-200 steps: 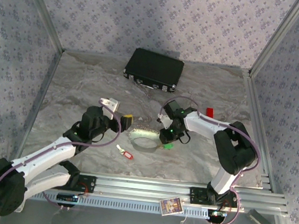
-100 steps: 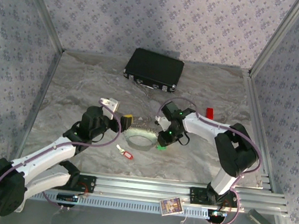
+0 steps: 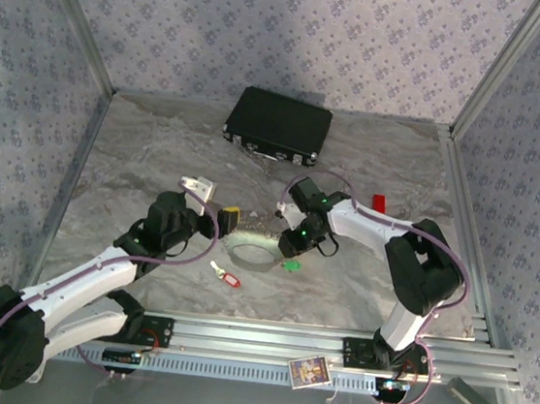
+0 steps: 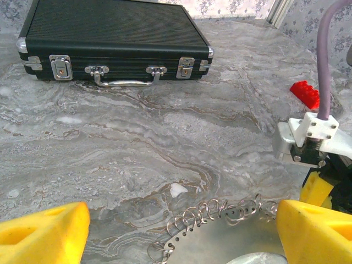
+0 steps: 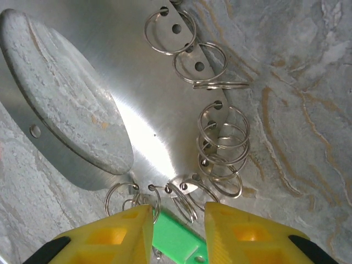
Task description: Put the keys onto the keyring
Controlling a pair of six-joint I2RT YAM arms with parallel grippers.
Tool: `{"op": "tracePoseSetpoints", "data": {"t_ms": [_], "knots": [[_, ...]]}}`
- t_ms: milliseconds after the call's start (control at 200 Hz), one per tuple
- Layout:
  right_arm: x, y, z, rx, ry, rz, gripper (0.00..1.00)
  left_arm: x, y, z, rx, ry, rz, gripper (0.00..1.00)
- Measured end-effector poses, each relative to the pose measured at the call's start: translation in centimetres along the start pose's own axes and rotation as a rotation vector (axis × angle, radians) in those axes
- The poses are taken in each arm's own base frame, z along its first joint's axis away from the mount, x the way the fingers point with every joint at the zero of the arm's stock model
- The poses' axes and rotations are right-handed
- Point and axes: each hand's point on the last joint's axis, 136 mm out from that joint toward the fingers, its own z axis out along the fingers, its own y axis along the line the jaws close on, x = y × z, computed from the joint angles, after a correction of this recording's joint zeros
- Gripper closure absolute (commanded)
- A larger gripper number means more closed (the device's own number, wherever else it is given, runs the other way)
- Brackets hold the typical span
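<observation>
Yellow fingers of my right pincer [image 5: 179,213] stand partly apart over the keyring [image 5: 140,129], a flat polished steel loop lying on the grey marbled table [image 5: 308,110]; I grip nothing that I can make out. The loop's rim carries a crowd of small split rings [image 5: 223,165]; the green-tagged key [image 5: 176,242] lies in the gap between my fingers, right against those rings; whether it is threaded on one I cannot tell. My left pincer [image 4: 179,236] is spread wide and empty at the loop's other side, facing my right wrist; the red-tagged key [image 3: 228,277] lies loose on the table nearer my bases, apart from the loop; a black case [image 4: 113,38] and a red brick [image 4: 305,93] sit farther back.
</observation>
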Motion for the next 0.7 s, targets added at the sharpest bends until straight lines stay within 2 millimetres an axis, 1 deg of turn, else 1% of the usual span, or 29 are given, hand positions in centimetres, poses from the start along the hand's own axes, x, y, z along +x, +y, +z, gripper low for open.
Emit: {"op": "tracePoseSetpoints", "data": {"t_ms": [395,700], "knots": [[0.28,0.09,0.82,-0.001,0.027,-0.009,0.72,0.00,0.00,0.00,0.000,0.000,0.000,0.13],[0.10,0.27,0.96,-0.003,0.032,-0.029,0.77,0.00,0.00,0.00,0.000,0.000,0.000,0.13]]}}
